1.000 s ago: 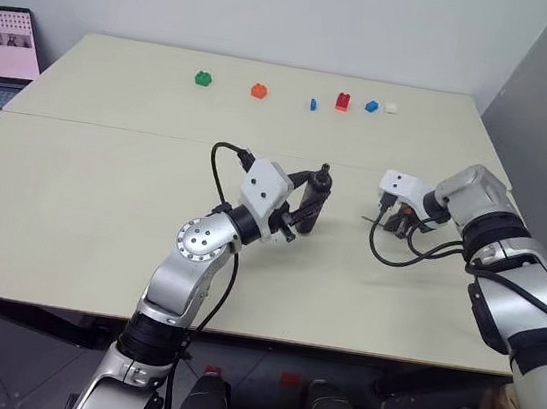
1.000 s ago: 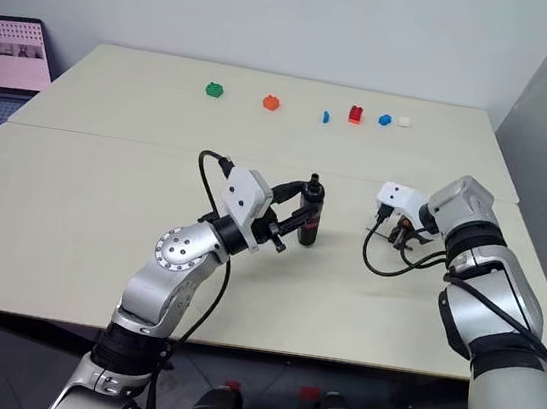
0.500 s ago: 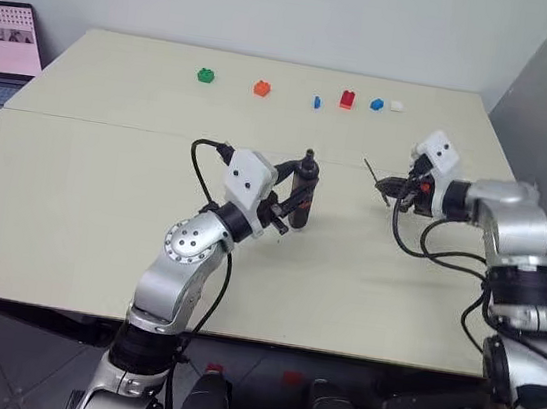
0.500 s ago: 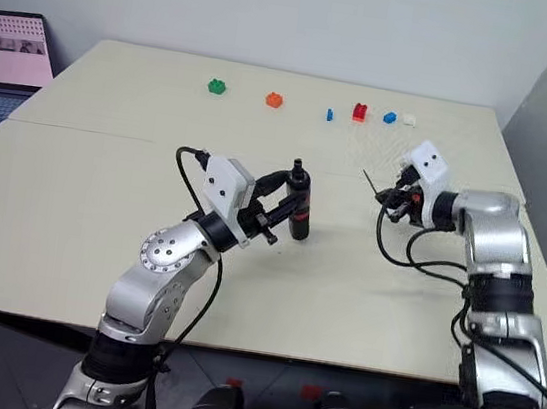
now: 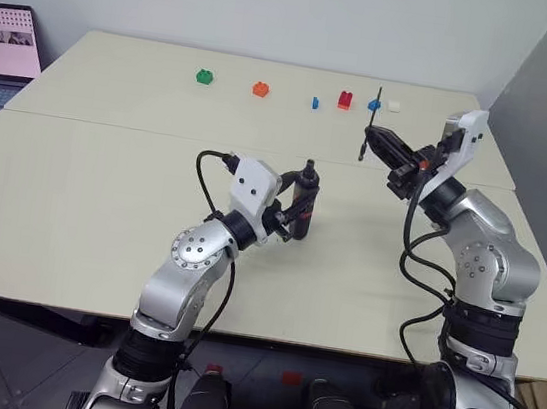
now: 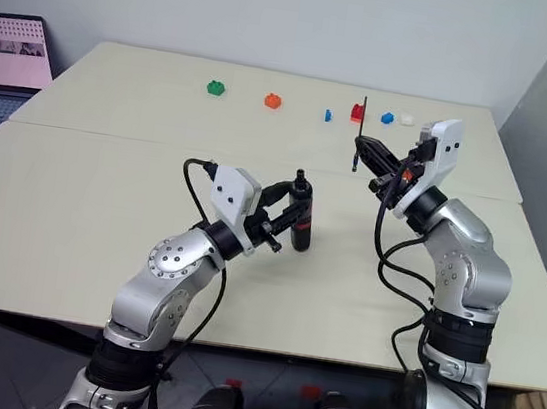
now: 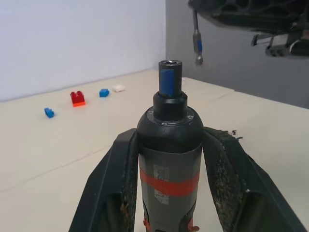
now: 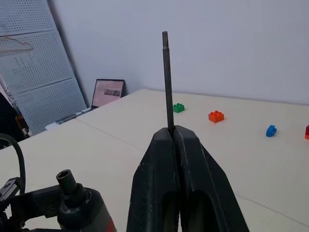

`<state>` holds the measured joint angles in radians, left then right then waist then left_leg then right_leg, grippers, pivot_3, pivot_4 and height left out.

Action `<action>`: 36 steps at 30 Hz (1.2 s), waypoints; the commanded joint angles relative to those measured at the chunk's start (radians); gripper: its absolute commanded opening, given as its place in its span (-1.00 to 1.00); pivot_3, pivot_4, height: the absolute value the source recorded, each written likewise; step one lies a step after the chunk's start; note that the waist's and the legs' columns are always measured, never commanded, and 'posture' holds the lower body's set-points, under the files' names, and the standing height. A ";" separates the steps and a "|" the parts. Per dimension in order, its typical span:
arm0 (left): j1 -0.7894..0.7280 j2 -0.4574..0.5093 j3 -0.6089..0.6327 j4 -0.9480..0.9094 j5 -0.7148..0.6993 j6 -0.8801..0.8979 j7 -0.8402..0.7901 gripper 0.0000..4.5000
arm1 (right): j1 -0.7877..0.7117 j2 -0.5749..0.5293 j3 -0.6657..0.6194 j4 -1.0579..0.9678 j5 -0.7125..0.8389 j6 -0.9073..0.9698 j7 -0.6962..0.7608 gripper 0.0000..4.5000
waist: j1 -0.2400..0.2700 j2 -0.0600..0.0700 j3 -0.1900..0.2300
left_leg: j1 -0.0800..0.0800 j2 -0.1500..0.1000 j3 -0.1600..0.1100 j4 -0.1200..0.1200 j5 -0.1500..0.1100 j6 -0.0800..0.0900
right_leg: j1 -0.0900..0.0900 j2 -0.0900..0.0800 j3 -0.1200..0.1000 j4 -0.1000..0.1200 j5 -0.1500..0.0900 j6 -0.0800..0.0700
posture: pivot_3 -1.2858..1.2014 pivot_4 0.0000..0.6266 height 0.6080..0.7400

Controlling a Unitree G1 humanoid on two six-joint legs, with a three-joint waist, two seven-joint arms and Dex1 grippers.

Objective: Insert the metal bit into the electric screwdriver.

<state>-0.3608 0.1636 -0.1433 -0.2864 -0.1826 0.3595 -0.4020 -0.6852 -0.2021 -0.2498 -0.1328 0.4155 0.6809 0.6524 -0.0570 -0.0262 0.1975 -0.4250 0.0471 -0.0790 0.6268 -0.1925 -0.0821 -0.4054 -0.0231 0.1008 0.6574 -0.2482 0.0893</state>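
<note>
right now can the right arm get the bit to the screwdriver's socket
Probably yes. The right tool holds the metal bit upright above the table, the electric screwdriver stands socket-up in the left tool, and nothing lies between them.

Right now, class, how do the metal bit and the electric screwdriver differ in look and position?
The metal bit is a thin bare grey rod; the electric screwdriver is thick and dark with a red band. The bit is held up in the air; the screwdriver is a little lower, also in the air. Both stand roughly upright, each clamped in a gripper.

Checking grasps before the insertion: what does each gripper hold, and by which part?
The left gripper clamps the electric screwdriver around its body at the red band, socket end up. The right gripper pinches the metal bit partway along its shaft.
</note>
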 commanded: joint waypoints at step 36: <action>-0.031 -0.093 0.009 0.082 0.144 -0.136 0.217 -0.27 | 0.036 0.240 0.353 -0.039 -0.177 -0.399 -0.344 -1.00 | -0.001 0.000 0.000 | 0.000 0.000 0.000 -0.001 0.000 0.000 | -0.001 0.000 0.000 -0.001 -0.001 -0.002 | 0.03 -0.52 1.00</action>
<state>-0.3811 0.0741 -0.1340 -0.1829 -0.0552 0.2512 -0.1978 -0.6423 0.0281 0.1013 -0.1502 0.2378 0.3049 0.3197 -0.0578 -0.0263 0.1975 -0.4249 0.0473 -0.0792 0.6253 -0.1925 -0.0821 -0.4062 -0.0230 0.1006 0.6569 -0.2495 0.0871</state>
